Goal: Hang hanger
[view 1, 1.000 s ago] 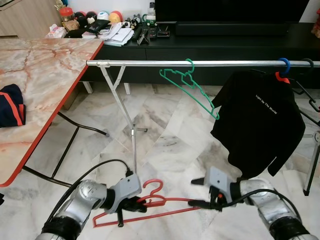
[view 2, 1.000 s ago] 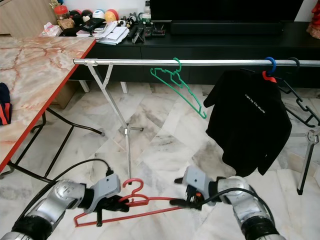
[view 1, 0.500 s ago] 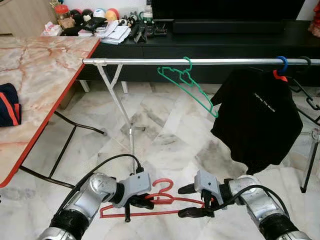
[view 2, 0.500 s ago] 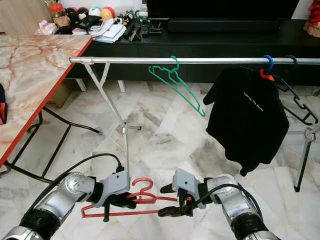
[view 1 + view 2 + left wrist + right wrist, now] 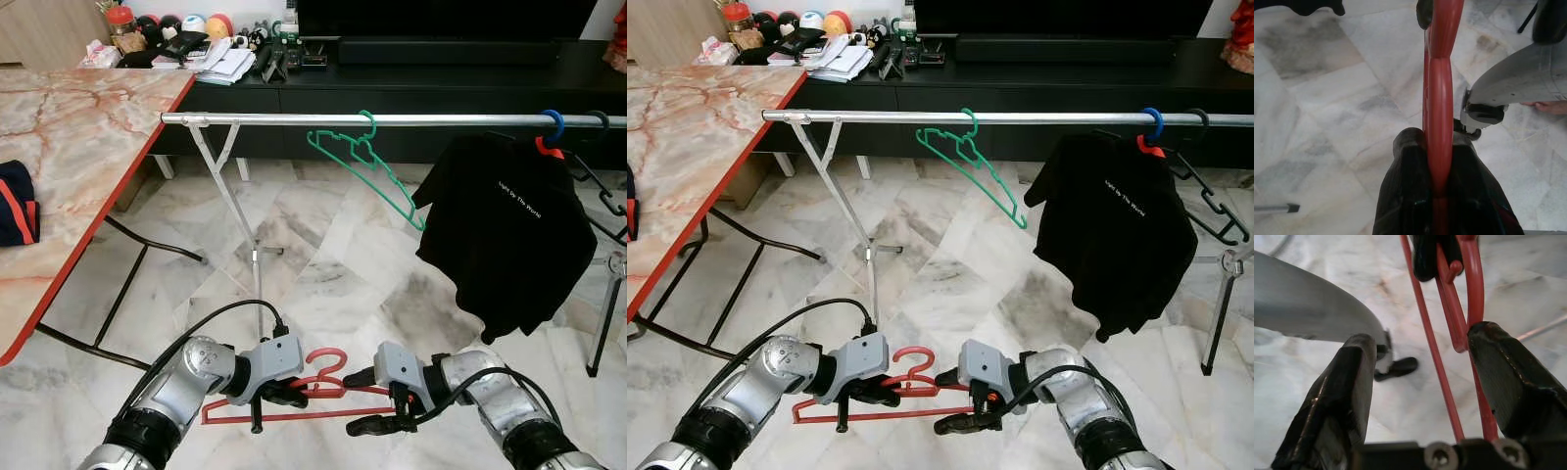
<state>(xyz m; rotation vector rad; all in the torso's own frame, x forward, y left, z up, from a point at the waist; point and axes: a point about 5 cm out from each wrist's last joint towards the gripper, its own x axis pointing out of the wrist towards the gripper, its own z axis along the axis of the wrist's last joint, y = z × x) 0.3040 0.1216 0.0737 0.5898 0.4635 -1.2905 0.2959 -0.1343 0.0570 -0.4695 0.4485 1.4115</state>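
Looking down through the left eye view: red hanger (image 5: 294,392) held low above the marble floor, well below the rail (image 5: 392,120); left tool (image 5: 279,394) clamped on its neck just under the hook, right tool (image 5: 377,403) spread wide around the right shoulder, not yet closed. Higher up, green hanger (image 5: 367,166) hooked on the rail and tilted, black shirt (image 5: 509,225) hanging farther right, marble surface (image 5: 69,147) off to the left.

Turning to the right eye view: same layout. Likely trouble: swinging the long red arm up into the green hanger or the shirt, or missing the rail with the hook since only one tool is gripping.

Checking the left wrist view: both black fingers (image 5: 1405,196) pressed tight on the red neck. Thin plastic, narrow contact, so could twist or slip if lifted fast.

Checking the right wrist view: fingers (image 5: 1347,396) apart, red bars running between them, one bar close to or touching the far finger. Closing off-centre could pinch one bar only and skew the hanger.

Containers: none clearly made out; clutter on the far black cabinet (image 5: 441,78) too small to tell.
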